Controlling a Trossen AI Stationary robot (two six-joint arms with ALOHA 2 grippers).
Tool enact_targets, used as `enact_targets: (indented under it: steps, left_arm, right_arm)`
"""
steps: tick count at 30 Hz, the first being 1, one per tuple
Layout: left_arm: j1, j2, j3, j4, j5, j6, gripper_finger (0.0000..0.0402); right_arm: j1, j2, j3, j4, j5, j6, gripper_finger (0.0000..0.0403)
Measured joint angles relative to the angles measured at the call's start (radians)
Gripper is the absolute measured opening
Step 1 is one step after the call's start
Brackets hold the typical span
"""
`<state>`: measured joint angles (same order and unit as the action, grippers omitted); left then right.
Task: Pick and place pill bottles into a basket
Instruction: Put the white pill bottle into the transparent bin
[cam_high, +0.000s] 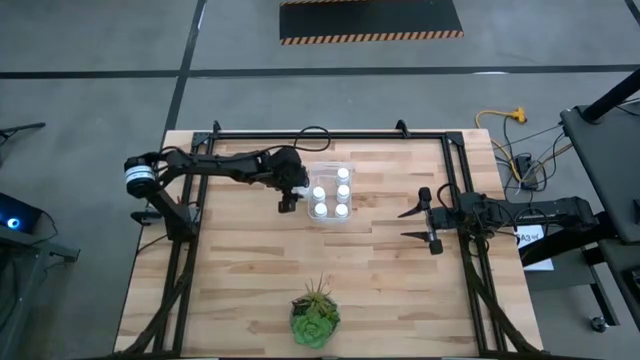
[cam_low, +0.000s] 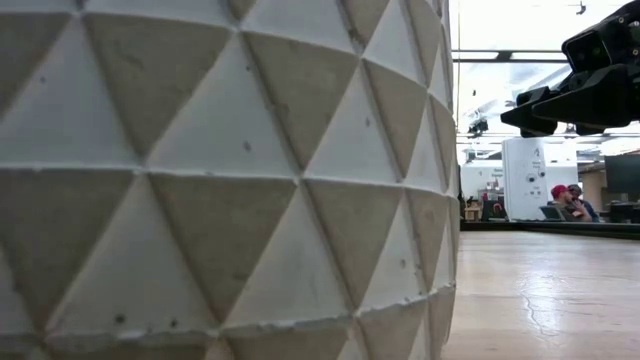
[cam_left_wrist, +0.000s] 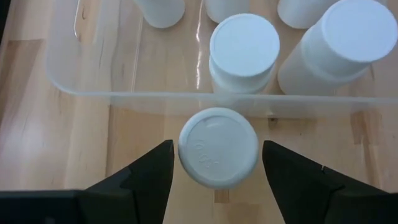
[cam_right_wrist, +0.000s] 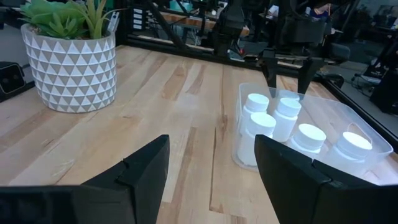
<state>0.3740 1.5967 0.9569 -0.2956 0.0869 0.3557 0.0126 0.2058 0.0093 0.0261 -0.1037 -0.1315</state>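
Note:
The basket (cam_high: 331, 166), a clear bin, stands at the table's middle with several white pill bottles (cam_high: 343, 190) upright in it. One more pill bottle (cam_left_wrist: 217, 147) stands upright on the table just outside the basket's left wall (cam_left_wrist: 186, 99); the high view hides part of it under the gripper. My left gripper (cam_left_wrist: 217, 163) (cam_high: 290, 199) points steeply down over this bottle, open. One finger is on each side of the cap and a thin gap shows at each. My right gripper (cam_high: 420, 224) (cam_right_wrist: 211, 174) waits open near the table's right edge, holding nothing.
A green spiky plant (cam_high: 315, 315) in a white triangle-patterned pot (cam_right_wrist: 68, 68) stands at the table's near edge and fills most of the low view. A black frame (cam_high: 330, 135) borders the table. Bare wood lies between the basket and the plant. People (cam_low: 570, 198) sit in the room beyond.

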Motion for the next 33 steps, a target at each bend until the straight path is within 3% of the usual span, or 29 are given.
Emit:
enact_targets:
  steps: [11,21,33]
  left_arm:
    - [0.006,0.000,0.000,0.017,0.032,-0.001,0.0224]
    - [0.008,0.042,0.005,0.057,0.036,-0.008,0.0158]
    - [0.008,-0.016,0.005,-0.008,0.009,-0.037,0.0155]
  right_arm:
    - [0.000,0.000,0.000,0.000,0.000,0.000,0.0226]
    - [0.000,-0.001,0.000,0.000,0.000,0.000,0.0226]
    - [0.000,0.000,0.000,0.000,0.000,0.000,0.0226]
